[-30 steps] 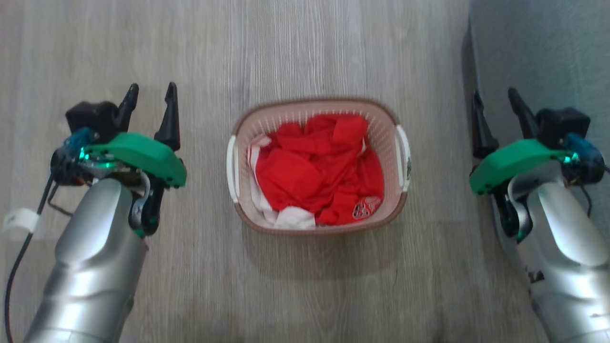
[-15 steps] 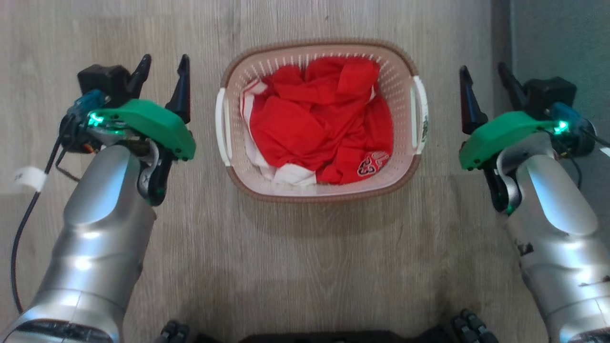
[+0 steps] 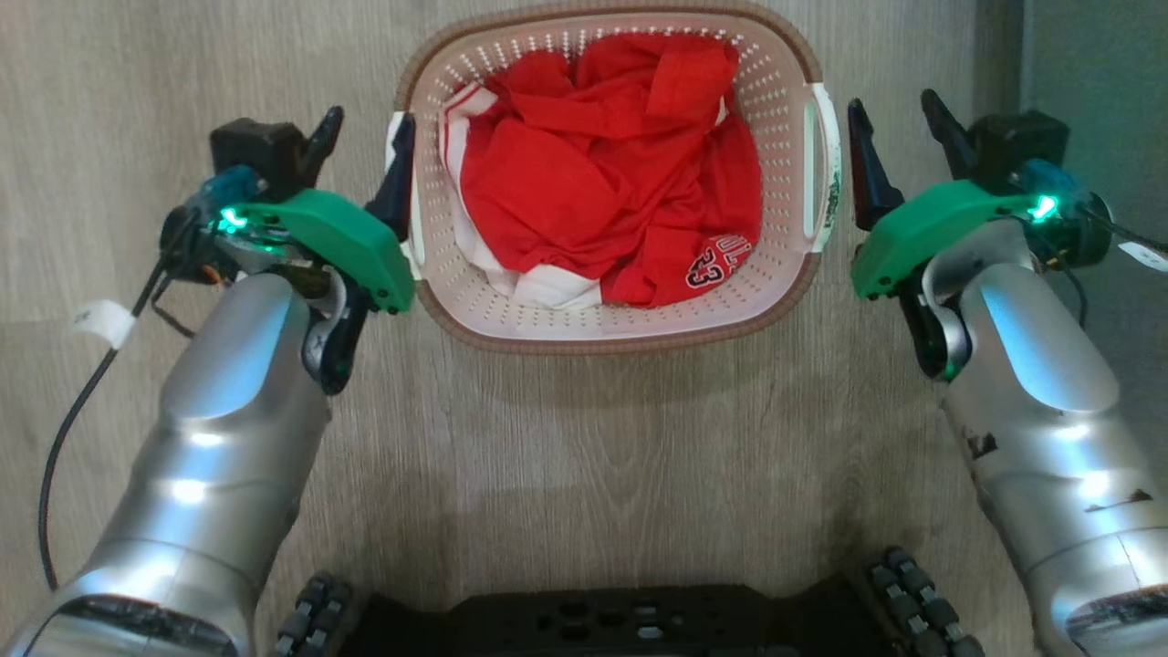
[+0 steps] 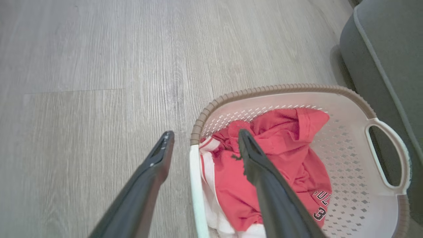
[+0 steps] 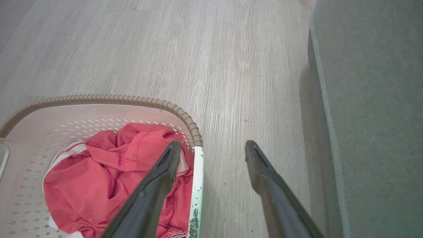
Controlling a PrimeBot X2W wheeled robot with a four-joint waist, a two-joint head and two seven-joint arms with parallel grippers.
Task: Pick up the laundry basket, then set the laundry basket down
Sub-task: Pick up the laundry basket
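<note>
Sitting on the wood floor [image 3: 584,456], the basket [image 3: 611,321] lies between both grippers, full of red clothes [image 3: 593,182]. Left gripper [image 3: 370,119] has its fingers spread wide, holding nothing; in the left wrist view the white left handle [image 4: 195,185] runs between them, one finger outside, one above the clothes. Right gripper [image 3: 891,102] is likewise agape and empty, straddling the right handle [image 5: 197,185]. Grey furniture [image 5: 373,99] edges close beside its outer finger; floor left of the basket and beyond its far rim is open. The dark base [image 3: 593,625] sits apart from the near rim
</note>
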